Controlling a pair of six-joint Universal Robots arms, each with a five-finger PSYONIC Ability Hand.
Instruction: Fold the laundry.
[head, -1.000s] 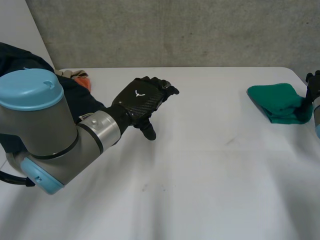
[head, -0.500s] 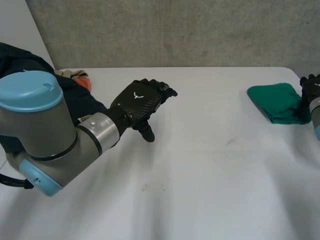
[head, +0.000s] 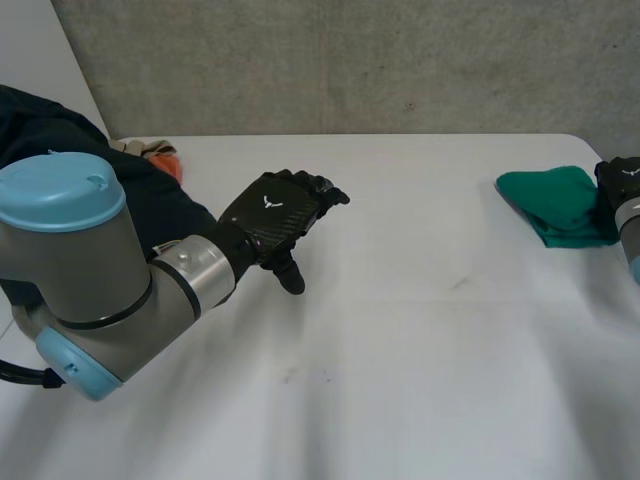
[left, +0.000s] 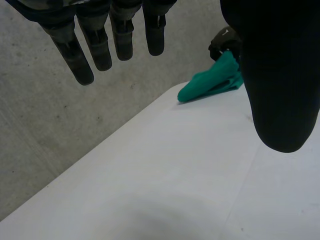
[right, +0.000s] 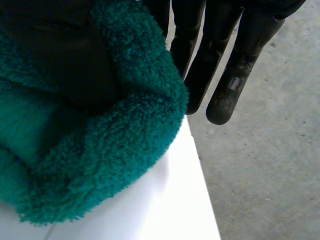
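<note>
The teal-green fleecy cloth lies on the white table as a compact, doubled-over bundle with its layers stacked. It sits right against the right hand, on that hand's thumb side. In the right wrist view the fleece bulges up under the palm. The hand's fingers run straight out past the cloth's rounded edge and over the table's border, and the thumb lies on the pile. The fabric is between thumb and fingers, so I judge this hand to be closing on the bundle.

The left hand is well apart from the cloth, over bare table. Its fingers are straight and loosely spread, its thumb stands off to the side, and it has hold of nothing. From its wrist camera the green bundle shows far beyond its fingertips, with the right hand touching it.

Behind the left hand, beside its forearm, lies a heap of dark navy fabric. An orange-and-pale scrap of cloth peeks out next to it.

As for progress, 1 piece looks finished: the green cloth is folded, with the right hand closing on it. If the navy heap and the orange scrap are laundry too, at least 2 items are left. The empty left hand is the nearer of the 2 hands to them.
</note>
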